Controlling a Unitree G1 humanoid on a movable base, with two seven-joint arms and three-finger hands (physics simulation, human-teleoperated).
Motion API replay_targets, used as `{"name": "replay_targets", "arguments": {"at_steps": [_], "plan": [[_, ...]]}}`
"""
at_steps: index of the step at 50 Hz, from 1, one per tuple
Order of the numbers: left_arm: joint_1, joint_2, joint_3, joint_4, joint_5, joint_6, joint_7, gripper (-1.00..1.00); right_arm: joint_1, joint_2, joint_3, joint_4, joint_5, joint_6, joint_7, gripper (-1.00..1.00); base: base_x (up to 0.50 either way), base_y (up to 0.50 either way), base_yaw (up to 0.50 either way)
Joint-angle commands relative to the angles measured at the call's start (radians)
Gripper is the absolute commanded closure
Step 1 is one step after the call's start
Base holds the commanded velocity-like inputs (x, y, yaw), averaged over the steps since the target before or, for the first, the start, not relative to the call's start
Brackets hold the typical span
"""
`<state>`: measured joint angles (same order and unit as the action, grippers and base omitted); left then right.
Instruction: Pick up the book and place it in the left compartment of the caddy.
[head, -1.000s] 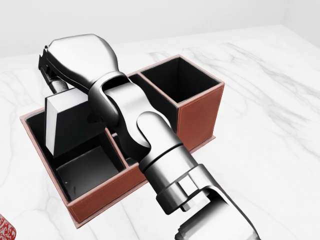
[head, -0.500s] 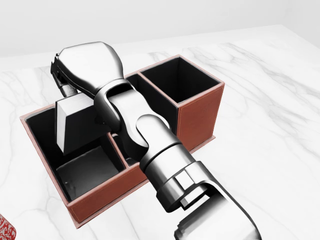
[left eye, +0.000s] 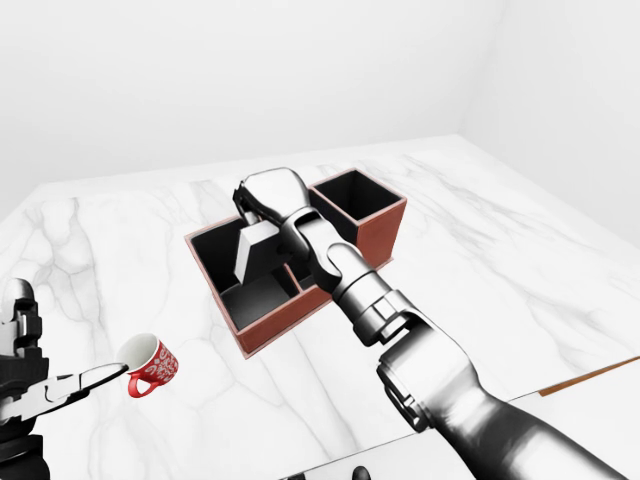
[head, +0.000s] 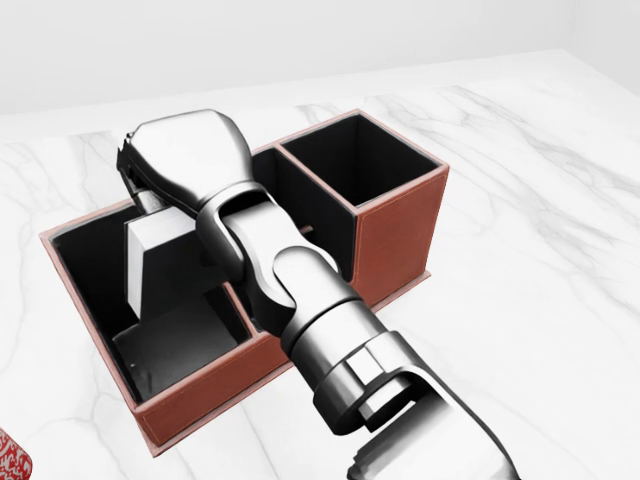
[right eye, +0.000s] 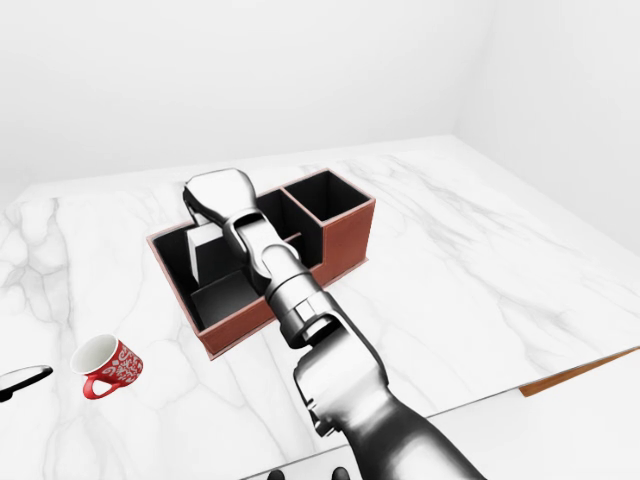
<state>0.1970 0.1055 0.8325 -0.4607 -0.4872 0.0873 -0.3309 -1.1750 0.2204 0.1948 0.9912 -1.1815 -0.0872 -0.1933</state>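
The book (head: 160, 268) is a pale grey block standing nearly upright inside the large left compartment (head: 85, 250) of the red-brown caddy (head: 398, 232). My right hand (head: 140, 185) reaches over the caddy from the lower right and is shut on the book's top edge. The palm hides most of the fingers. The book's lower end is down between the compartment walls, and I cannot tell whether it touches the floor. My left hand (left eye: 55, 388) is low at the left of the left-eye view, open and empty, far from the caddy.
A red patterned mug (left eye: 150, 363) stands on the white marble table (left eye: 500, 260) to the lower left of the caddy, near my left hand. The caddy's right compartment (head: 358, 160) is open and dark. A brown edge (left eye: 590, 378) shows at the lower right.
My right hand has moved right and a little down with the book, carrying it deeper into the left compartment. The caddy has not moved.
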Motion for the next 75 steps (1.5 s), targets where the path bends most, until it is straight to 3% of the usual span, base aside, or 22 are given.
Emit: {"name": "replay_targets", "arguments": {"at_steps": [1,9,28,75], "plan": [[0.002,-0.001,0.004,-0.001,-0.003,0.000,-0.002,-1.00,-0.004,0.015,-0.018,-0.022,-0.004,0.000,-0.035,1.00,0.00,0.00,0.00],[0.000,0.001,0.003,0.001,-0.003,0.000,-0.001,-1.00,0.002,0.032,-0.013,-0.051,-0.007,0.000,-0.016,1.00,0.00,0.00,0.00],[0.006,-0.003,0.005,0.013,-0.005,0.000,-0.008,-1.00,0.029,0.048,0.001,0.032,-0.054,0.000,-0.093,1.00,0.00,0.00,0.00],[0.017,-0.006,0.032,0.026,-0.022,0.000,-0.021,-1.00,0.062,0.069,0.013,0.107,-0.111,0.000,-0.173,1.00,0.00,0.00,0.00]]}}
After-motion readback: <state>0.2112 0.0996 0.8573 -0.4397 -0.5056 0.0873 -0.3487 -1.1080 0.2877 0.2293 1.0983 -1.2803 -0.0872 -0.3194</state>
